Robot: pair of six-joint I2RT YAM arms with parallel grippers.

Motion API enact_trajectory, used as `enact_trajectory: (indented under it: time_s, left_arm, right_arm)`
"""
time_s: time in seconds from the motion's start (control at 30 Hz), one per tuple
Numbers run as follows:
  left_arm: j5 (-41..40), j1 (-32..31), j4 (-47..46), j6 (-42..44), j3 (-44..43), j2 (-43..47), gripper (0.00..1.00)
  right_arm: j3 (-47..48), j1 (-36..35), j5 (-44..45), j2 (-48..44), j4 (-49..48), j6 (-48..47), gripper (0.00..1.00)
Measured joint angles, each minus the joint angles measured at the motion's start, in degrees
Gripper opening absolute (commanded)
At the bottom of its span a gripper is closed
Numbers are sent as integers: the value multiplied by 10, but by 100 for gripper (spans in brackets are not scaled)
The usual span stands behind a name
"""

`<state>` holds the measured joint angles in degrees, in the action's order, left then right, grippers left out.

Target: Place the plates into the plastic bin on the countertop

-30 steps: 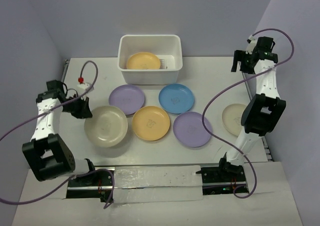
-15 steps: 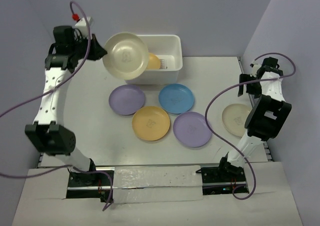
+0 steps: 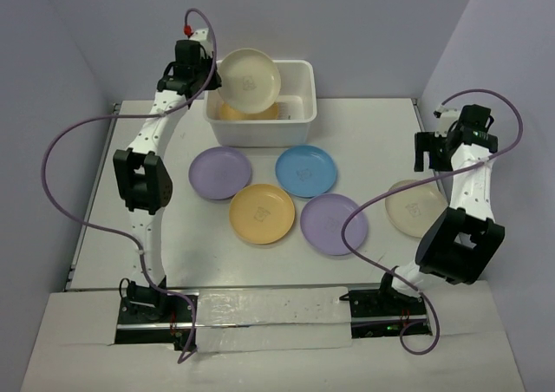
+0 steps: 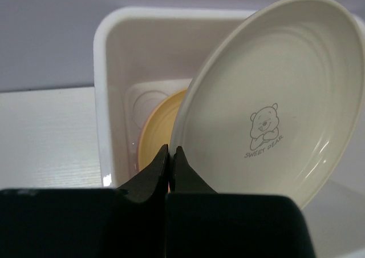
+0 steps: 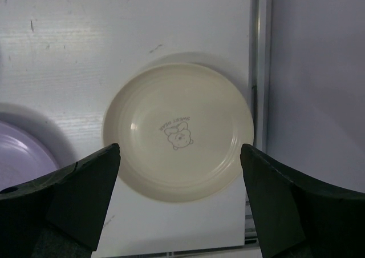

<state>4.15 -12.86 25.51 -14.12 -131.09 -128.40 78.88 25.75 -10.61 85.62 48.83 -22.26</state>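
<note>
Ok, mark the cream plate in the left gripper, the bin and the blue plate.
held cream plate [image 4: 263,127], left wrist view, on its bear print.
plastic bin [image 3: 260,133], top view, near outer wall.
blue plate [image 3: 306,170], top view, its centre.

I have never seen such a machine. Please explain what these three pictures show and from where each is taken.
Two robot arms stand at the white countertop's near edge. One picture looks down from above; the others come from wrist cameras. The left gripper pinches the rim of a tilted cream round plastic plate over the white rectangular plastic bin, where a yellow-orange plate lies. The right gripper hangs open above a second cream plate. On the countertop also lie a purple plate, a blue plate, a second purple plate and a second yellow-orange plate.
</note>
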Motion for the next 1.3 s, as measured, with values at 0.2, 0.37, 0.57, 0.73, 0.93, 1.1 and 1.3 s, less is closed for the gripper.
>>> enact_trajectory:
  time_s: [0.2, 0.37, 0.57, 0.73, 0.93, 1.1, 1.3]
  left_arm:
    - [-49, -21, -21, 12, 15, -31, 0]
    - [-75, -25, -46, 30, 14, -40, 9]
    - [-84, -24, -48, 43, 14, -47, 16]
    - [-81, -24, -43, 40, 14, -47, 66]
    - [-70, -24, -31, 34, 14, -47, 96]
    - [-56, -24, -30, 25, 14, -43, 99]
    - [-45, -24, -31, 22, 14, 0, 99]
  right_arm:
    - [-49, -8, 2, -38, 17, -51, 92]
    - [-76, -9, 7, -65, 42, -104, 90]
    - [-108, -17, 10, -85, 68, -180, 89]
    - [-145, -44, 14, -95, 79, -234, 89]
    - [-176, -102, 24, -95, 74, -242, 87]
    - [-198, -151, 28, -95, 59, -221, 84]
    - [-242, -186, 49, -84, 18, -187, 78]
